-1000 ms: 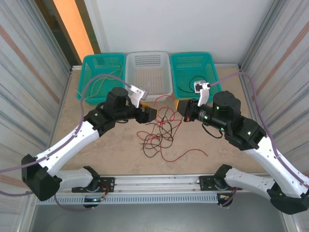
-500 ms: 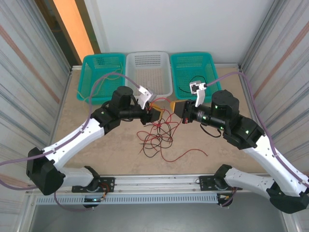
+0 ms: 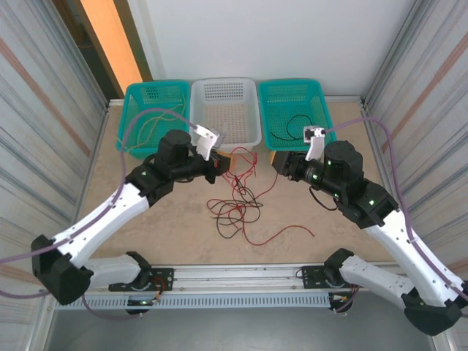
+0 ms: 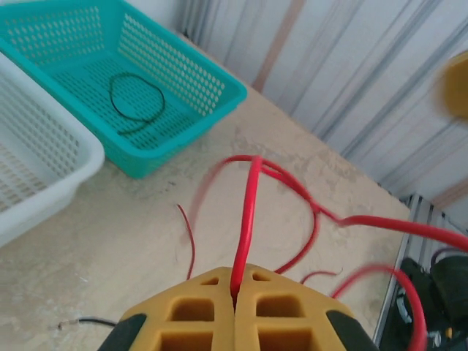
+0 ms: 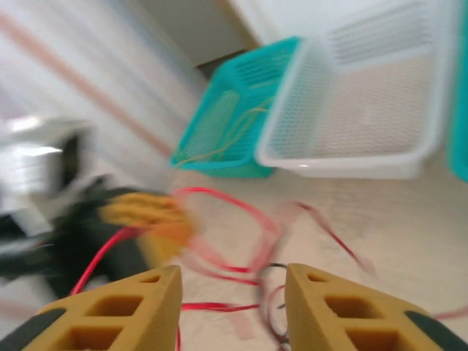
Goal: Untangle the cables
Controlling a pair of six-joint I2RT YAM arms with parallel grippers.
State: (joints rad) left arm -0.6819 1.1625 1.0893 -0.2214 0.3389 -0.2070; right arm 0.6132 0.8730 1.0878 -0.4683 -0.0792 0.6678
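- My left jaws are pressing together and pinching one thin red wire (image 4: 246,219). In the left wrist view it is rising straight out of the seam between the two yellow pads (image 4: 197,314).
- From there this red wire is running down to the small tangle of thin red and black cables (image 3: 235,208), which is lying on the beige surface (image 3: 183,238) between my two arms.
- One loose red end (image 3: 292,232) is trailing out of the tangle toward the right side.
- My right jaws are standing spread, and nothing is sitting between them. The right wrist view is blurred.
- They are hovering to the right of the tangle, above the surface, near the right teal plastic basket (image 3: 325,110), where a thin black wire (image 3: 289,126) is lying.
- A thin yellow wire (image 3: 157,121) is lying in the left teal plastic basket (image 3: 157,83).
- A white perforated basket (image 3: 223,110) is standing between the two teal ones.
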